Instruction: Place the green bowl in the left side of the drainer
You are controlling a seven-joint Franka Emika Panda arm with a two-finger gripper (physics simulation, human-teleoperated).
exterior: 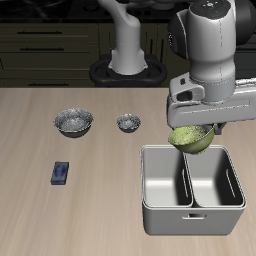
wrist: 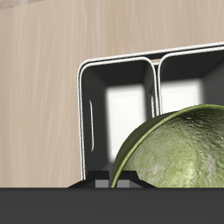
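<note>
The green bowl (exterior: 191,139) is yellow-green and hangs tilted in my gripper (exterior: 193,131), which is shut on its rim. It hangs just above the back rim of the drainer (exterior: 192,218), near the centre wall. The drainer is a light-grey tub with two deep compartments, both empty. In the wrist view the green bowl (wrist: 179,162) fills the near field, with the drainer (wrist: 118,59) below it and both compartments showing. My fingertips show at the bottom centre in that view.
Two grey speckled bowls stand farther back on the table, a larger one (exterior: 73,122) and a smaller one (exterior: 127,123). A small blue flat object (exterior: 61,173) lies nearer the front edge. The robot base (exterior: 127,55) stands at the back.
</note>
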